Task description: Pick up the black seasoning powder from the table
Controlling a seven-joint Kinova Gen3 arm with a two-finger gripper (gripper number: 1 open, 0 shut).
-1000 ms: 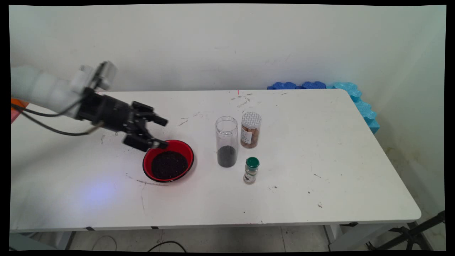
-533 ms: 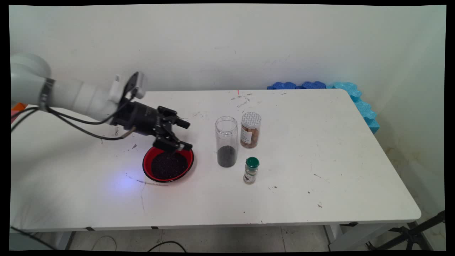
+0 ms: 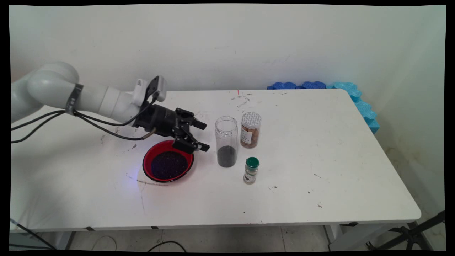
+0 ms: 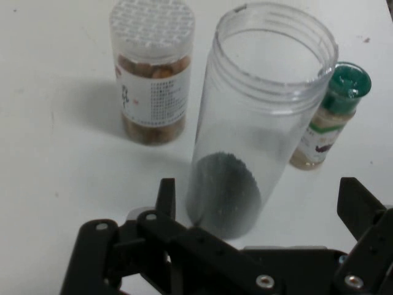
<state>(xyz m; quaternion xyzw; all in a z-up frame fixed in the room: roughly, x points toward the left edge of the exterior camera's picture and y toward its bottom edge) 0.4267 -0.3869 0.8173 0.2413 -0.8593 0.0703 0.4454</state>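
My pincer (image 3: pixel 203 136) hangs above the white surface (image 3: pixel 320 160), slanting down toward the right of the main view, with its two fingers spread wide and nothing held between them. One fingertip (image 3: pixel 202 124) sits higher and farther back; the other fingertip (image 3: pixel 205 147) sits lower, just past the right rim of the red bowl (image 3: pixel 148 160). The red bowl rests on the surface below my wrist and contains dark granular material. The nearest object ahead of the pincer is the tall clear jar (image 3: pixel 226 141), which stands upright with no lid and holds a shallow layer of dark grains at its bottom. The fingertips lie just beside the jar's left side and are not touching it. In the hand view, the tall clear jar's lower part stands close to my left finger, with clear space only on the right. Just beside the jar, on its far right side in the main view, stands a shorter jar with a white lid (image 3: pixel 250 130) holding brownish contents. A small spice bottle with a green cap (image 3: pixel 251 170) stands upright nearer the front edge, to the right of the tall jar's base. Both are apart from the tall jar. Black cables (image 3: pixel 89 122) hang from my arm (image 3: pixel 92 101).
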